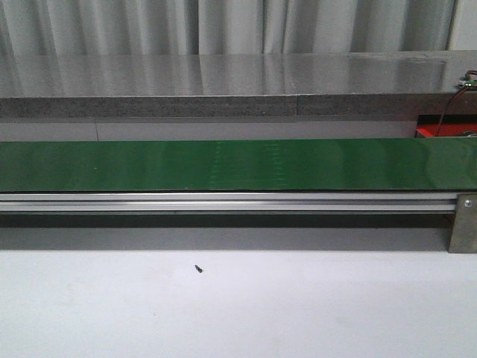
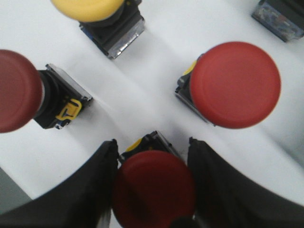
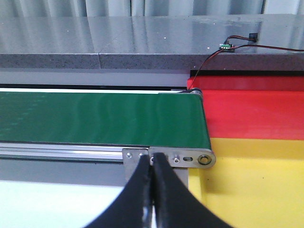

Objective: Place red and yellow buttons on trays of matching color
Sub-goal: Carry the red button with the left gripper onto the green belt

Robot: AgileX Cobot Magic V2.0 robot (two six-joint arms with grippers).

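- Red button [image 2: 153,183] sits btwn left claw [image 2: 154,190] fingers, jaws open, not gripping; lower, centre on cap, then squeeze.
- Avoid neighbour red button [image 2: 235,85] nearby.
- Right claw [image 3: 152,199] pinched closed, empty, by red tray [image 3: 251,111] & yellow tray [image 3: 256,190].

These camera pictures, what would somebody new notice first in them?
In the left wrist view, big red buttons crowd a white surface, one red button sitting between the open left pincer fingers, with a yellow button farther off. The front view shows a long green conveyor belt lying bare. Past the shut right pincer, a red tray and a yellow tray adjoin the belt's end.
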